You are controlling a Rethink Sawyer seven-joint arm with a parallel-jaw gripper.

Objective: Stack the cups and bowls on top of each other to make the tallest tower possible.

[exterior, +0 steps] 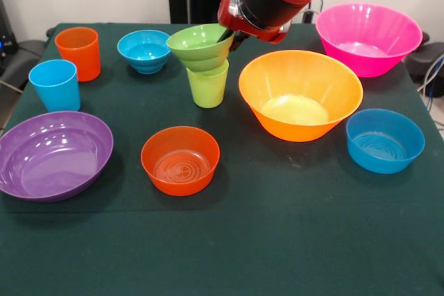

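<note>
The lime green cup (207, 86) stands upright at the middle of the table. The small green bowl (198, 46) sits on top of it, a little tilted. My gripper (226, 34) comes down from the upper right and reaches the bowl's right rim; its tip is mostly hidden by the bowl and the wrist. The orange cup (79, 52) and the light blue cup (55, 84) stand at the left. The small blue bowl (144, 50) is left of the stack. The medium orange bowl (180, 160) is in front of it.
The large purple bowl (54, 155) lies at the front left. The large yellow-orange bowl (300, 93) is just right of the stack. The pink bowl (368, 38) is at the back right, the medium blue bowl (384, 141) at the right. A dark green cloth (263, 240) covers the table.
</note>
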